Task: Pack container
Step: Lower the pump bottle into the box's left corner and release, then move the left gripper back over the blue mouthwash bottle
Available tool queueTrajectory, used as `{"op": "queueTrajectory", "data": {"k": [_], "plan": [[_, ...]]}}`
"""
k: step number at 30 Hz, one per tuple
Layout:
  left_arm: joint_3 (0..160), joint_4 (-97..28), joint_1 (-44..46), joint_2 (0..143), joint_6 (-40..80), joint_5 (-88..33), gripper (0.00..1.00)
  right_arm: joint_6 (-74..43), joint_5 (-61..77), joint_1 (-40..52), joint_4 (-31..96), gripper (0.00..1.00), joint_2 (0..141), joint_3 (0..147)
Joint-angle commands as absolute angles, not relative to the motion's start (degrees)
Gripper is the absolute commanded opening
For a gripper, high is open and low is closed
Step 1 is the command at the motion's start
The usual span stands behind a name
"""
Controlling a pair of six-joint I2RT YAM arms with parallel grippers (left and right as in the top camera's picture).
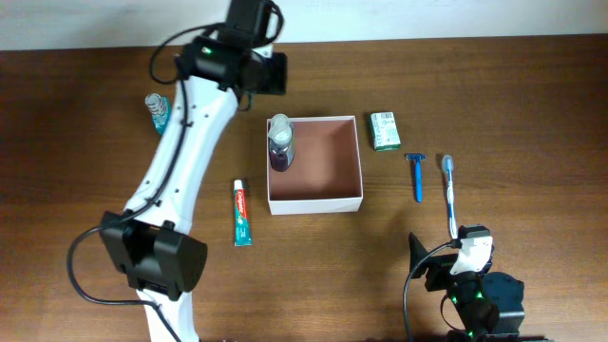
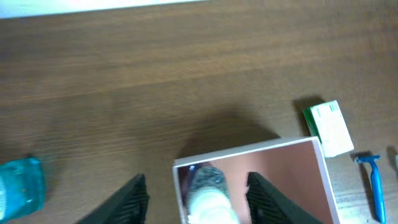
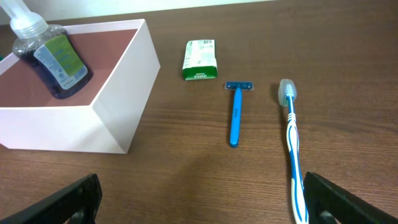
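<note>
**A:** Where is the square shallow box with thin white walls and a reddish-brown floor (image 1: 328, 161)?

**B:** Near the middle of the brown wooden table (image 1: 494, 85). A clear bottle of dark purple liquid with a green label (image 1: 280, 142) lies inside it, along the left wall, with its cap towards the far left corner.

**A:** And where is the left gripper (image 2: 196, 179) relative to the box?

**B:** It hangs over that far left corner. In the left wrist view the corner of the box (image 2: 286, 165) and the bottle's cap (image 2: 208, 186) sit between the two dark fingers (image 2: 134, 199). The fingers are spread and there is a gap between them and the cap, so the bottle is let go, not gripped.

**A:** What about the right gripper (image 3: 200, 180)?

**B:** It is low at the near right of the table, with its jaws spread wide and nothing between them. From there the box (image 3: 118, 115) lies ahead and to the left, well apart from the fingers.

**A:** What lies outside the box?

**B:** To its right are a small green-and-white soap box (image 1: 384, 130), a blue plastic razor (image 1: 416, 176) and a blue-and-white toothbrush (image 1: 449, 195). The toothbrush's handle reaches closest to the right gripper. To the left of the box, a green, white and red toothpaste tube (image 1: 241, 213) lies beside the left arm. A teal translucent bottle (image 1: 158, 112) stands further off, on the far left.
</note>
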State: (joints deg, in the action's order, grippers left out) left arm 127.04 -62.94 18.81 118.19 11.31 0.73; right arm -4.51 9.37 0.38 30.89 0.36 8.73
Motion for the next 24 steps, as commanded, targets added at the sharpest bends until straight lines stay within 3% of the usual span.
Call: {"op": "queueTrajectory", "data": {"k": [1, 16, 24], "plan": [[129.4, -64.1, 15.9, 117.7, 10.4, 1.6, 0.59, -5.0, 9.9, 0.7, 31.2, 0.99, 0.2, 8.4], [129.7, -71.0, -0.5, 117.7, 10.7, 1.5, 0.61, -5.0, 9.9, 0.7, 31.2, 0.99, 0.2, 8.4], [129.7, -71.1, -4.2, 117.7, 10.2, 1.1, 0.61, -5.0, 9.9, 0.7, 31.2, 0.99, 0.2, 8.5]]}}
